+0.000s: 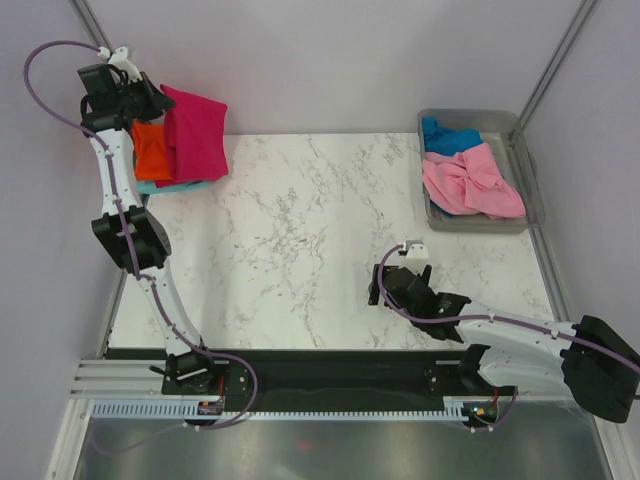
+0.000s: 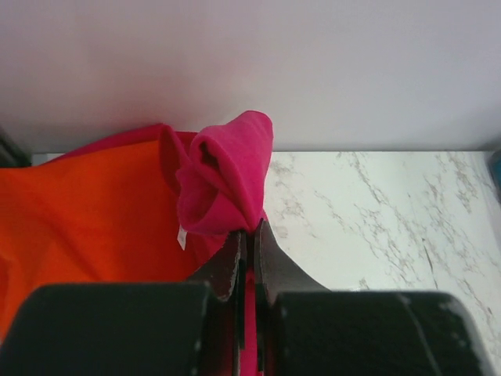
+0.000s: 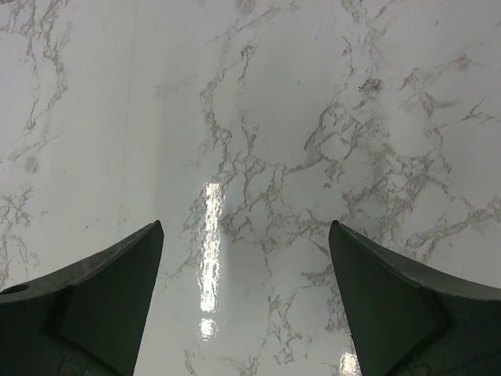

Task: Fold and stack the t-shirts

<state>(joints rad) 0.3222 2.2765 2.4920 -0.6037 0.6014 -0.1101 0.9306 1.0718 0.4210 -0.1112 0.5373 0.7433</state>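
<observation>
The left claw [image 2: 249,233] is pinched narrow on a bunched edge of the crimson-pink t-shirt [image 2: 227,176], with its two fingers all but touching and only cloth between them. A small white tag shows on that cloth just beside the grip. From the claw the crimson-pink shirt spreads as a folded slab over the far-left corner of the table [image 1: 300,240], close to the back wall. Whether it rests on what is below or hangs just clear cannot be told. Beneath it and to its left lies the orange t-shirt [image 2: 78,219], and a strip of the teal t-shirt [image 1: 185,185] shows at the bottom of that pile. The right claw [image 3: 244,227] stands wide, holding nothing, its dark fingers apart over bare marbled table near the front right. Well apart from both piles and claws, at the far right, sits the grey tub [image 1: 530,170]. The light pink t-shirt [image 1: 470,182] is crumpled in it and spills toward its near rim, and the blue t-shirt [image 1: 445,135] is bundled behind that.
</observation>
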